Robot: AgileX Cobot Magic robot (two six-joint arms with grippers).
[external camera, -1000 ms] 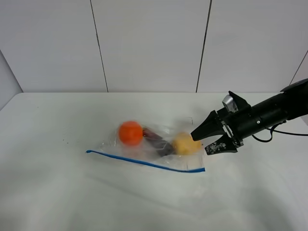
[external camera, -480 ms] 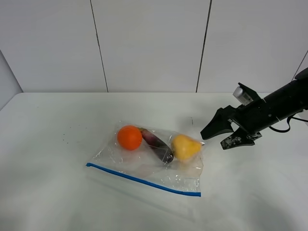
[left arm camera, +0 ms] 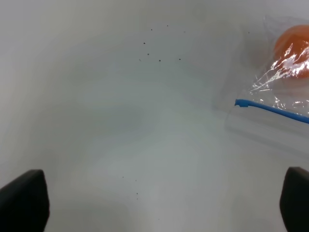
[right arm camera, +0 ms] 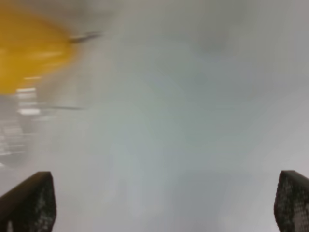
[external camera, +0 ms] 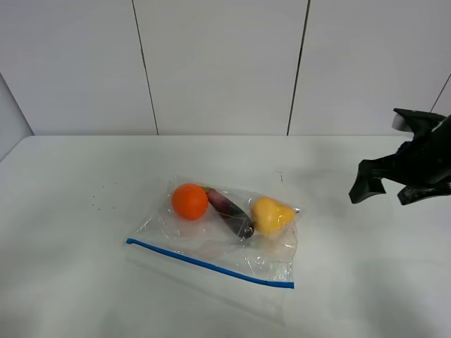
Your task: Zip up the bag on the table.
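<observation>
The bag [external camera: 211, 245] lies flat on the table [external camera: 77, 282], its blue zipper strip [external camera: 211, 262] along the near edge. An orange fruit [external camera: 189, 201], a dark purple one [external camera: 230, 210] and a yellow one [external camera: 271, 215] show through it. My right gripper [external camera: 385, 191] is open and empty above the table, well right of the bag. In the right wrist view the gripper [right arm camera: 161, 203] is open and the yellow fruit [right arm camera: 29, 53] is blurred. My left gripper [left arm camera: 159, 203] is open; its view shows the zipper's end [left arm camera: 270, 109] and the orange fruit [left arm camera: 292, 50].
White wall panels [external camera: 218, 63] stand behind the table's far edge. A few tiny dark specks [external camera: 99, 204] mark the tabletop left of the bag, also in the left wrist view [left arm camera: 154, 53].
My right gripper has drawn back to the right, away from the bag's yellow-fruit end. The bag shifted and settled flat, its right end now lying further toward me.
</observation>
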